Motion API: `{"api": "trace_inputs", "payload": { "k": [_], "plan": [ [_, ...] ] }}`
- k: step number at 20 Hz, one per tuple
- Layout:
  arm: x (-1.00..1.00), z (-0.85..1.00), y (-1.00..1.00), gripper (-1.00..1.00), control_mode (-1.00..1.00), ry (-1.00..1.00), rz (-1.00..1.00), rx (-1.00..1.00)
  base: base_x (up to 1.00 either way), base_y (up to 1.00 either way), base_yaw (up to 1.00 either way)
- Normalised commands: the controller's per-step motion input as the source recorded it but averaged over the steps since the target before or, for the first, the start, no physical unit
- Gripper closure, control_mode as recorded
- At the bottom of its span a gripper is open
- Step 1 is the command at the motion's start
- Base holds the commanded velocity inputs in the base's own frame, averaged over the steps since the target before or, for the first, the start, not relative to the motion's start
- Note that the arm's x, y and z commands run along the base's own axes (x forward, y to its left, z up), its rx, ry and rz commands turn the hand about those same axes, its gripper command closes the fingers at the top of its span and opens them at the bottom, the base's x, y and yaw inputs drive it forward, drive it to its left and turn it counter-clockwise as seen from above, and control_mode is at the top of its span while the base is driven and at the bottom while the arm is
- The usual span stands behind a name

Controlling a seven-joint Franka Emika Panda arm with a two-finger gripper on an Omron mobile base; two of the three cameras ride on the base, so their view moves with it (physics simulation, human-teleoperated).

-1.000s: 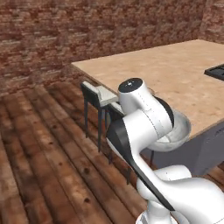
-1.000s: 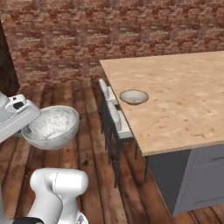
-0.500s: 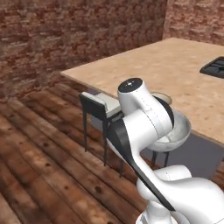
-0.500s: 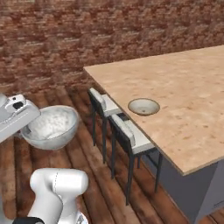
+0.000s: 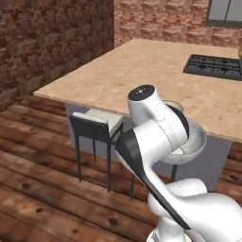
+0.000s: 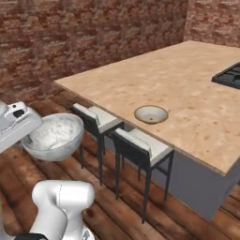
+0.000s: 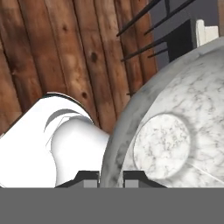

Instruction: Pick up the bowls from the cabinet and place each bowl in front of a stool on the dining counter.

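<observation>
gripping the marbled bowl (image 7: 175, 131) by its rim, gripper (image 7: 111, 177) closed on it

Seen from the left base camera, the robot's own white arm covers most of the deep grey-white marbled bowl (image 5: 193, 144), leaving only its right rim showing, and nearly all of the shallow cream bowl with tan rim (image 5: 176, 105) beyond it. In the hand view, the marbled bowl runs off the right edge just above the two-finger gripper (image 7: 111, 176), whose dark fingertips (image 7: 87, 176) barely clear the bottom.
</observation>
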Motion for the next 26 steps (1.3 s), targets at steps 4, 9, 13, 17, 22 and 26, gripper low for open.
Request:
{"api": "trace_inputs", "payload": {
  "k": [4, 9, 13, 17, 22, 26],
  "plan": [
    [0.00, 0.00, 0.00, 1.00, 1.00, 0.00, 0.00, 0.00, 0.19, 1.00, -0.56],
    [0.00, 0.00, 0.00, 1.00, 1.00, 0.00, 0.00, 0.00, 0.21, 1.00, -0.54],
    [0.00, 0.00, 0.00, 1.00, 1.00, 0.00, 0.00, 0.00, 0.21, 1.00, -0.54],
    [0.00, 0.00, 0.00, 1.00, 1.00, 0.00, 0.00, 0.00, 0.21, 1.00, -0.53],
    [0.00, 0.00, 0.00, 1.00, 1.00, 0.00, 0.00, 0.00, 0.22, 1.00, -0.51],
    [0.00, 0.00, 0.00, 1.00, 1.00, 0.00, 0.00, 0.00, 0.33, 1.00, -0.49]
  ]
}}
